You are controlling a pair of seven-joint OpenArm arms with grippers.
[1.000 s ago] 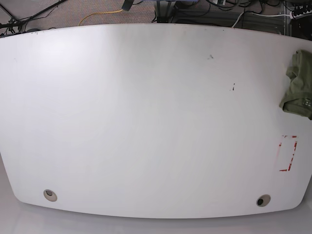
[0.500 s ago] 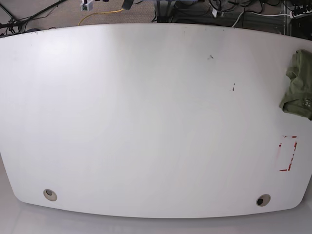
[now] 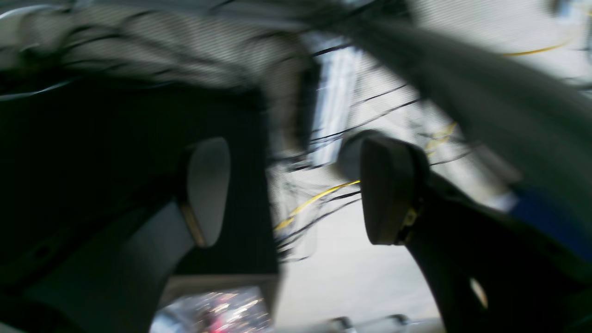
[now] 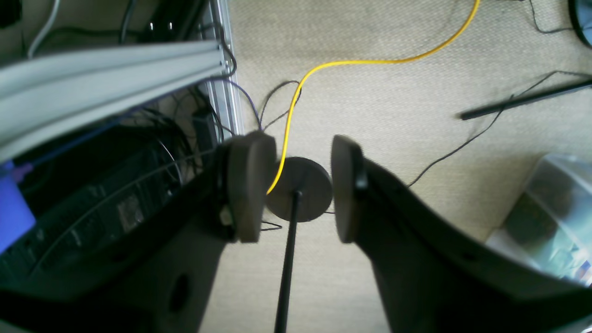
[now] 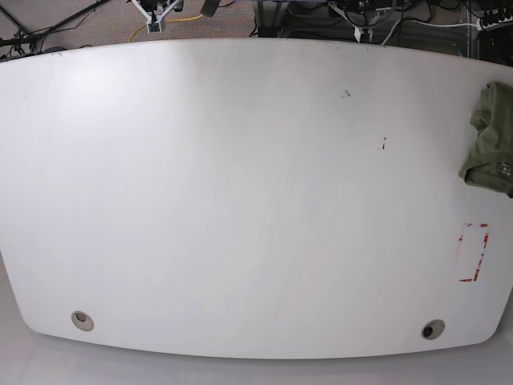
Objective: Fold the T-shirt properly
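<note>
Lying crumpled: one T-shirt (image 5: pixel 491 138)

Two grippers peek in at the far edge of the white table (image 5: pixel 240 192): the right gripper (image 5: pixel 155 16) at the view's upper left, the left gripper (image 5: pixel 358 18) further along that edge toward the view's right, both too small to tell how their fingers stand. The olive-green T-shirt (image 5: pixel 490 140) lies bunched at the table's edge on the left gripper's side, nearer the camera than that gripper and well apart from both. Nearer still on that side is a red-marked rectangle (image 5: pixel 474 253), while a small dark mark (image 5: pixel 383 144) sits between the left gripper and the shirt
</note>
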